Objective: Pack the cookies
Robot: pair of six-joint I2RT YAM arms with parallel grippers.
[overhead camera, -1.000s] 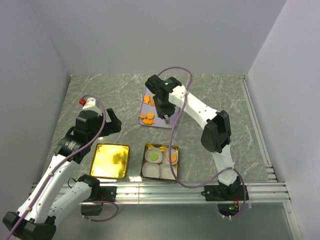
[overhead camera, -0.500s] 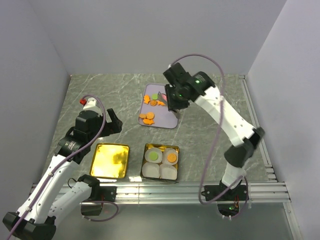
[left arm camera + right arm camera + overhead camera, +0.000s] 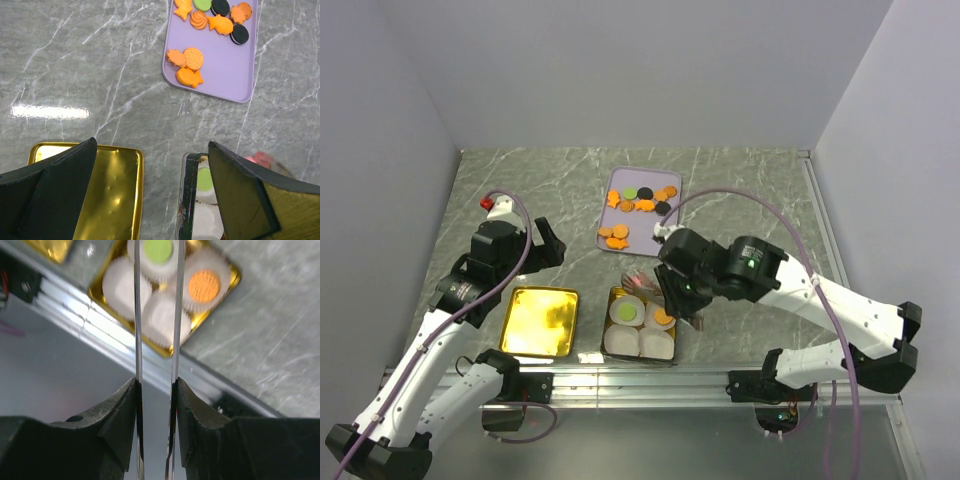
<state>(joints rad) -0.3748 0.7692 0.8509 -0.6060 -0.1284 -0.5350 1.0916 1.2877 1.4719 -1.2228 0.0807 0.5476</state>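
Several cookies (image 3: 616, 235), mostly orange with a green and two black ones, lie on a lavender tray (image 3: 642, 243) at mid-table. My right gripper (image 3: 676, 296) is shut on metal tongs (image 3: 137, 315), whose blades reach over the gold tin (image 3: 613, 296). A blurred pink cookie (image 3: 638, 281) shows at the tongs' tip above the tin's far edge. In the tin's white paper cups sit a green cookie (image 3: 158, 250) and an orange cookie (image 3: 203, 286). My left gripper (image 3: 151, 145) hangs open and empty above the table behind the lid.
The gold tin lid (image 3: 539, 321) lies upside down left of the tin. An aluminium rail (image 3: 650, 375) runs along the near table edge. Grey walls close in the left, back and right sides.
My right arm swung from the lavender tray down to the tin, carrying the pink cookie in the tongs. The left arm has stayed put.
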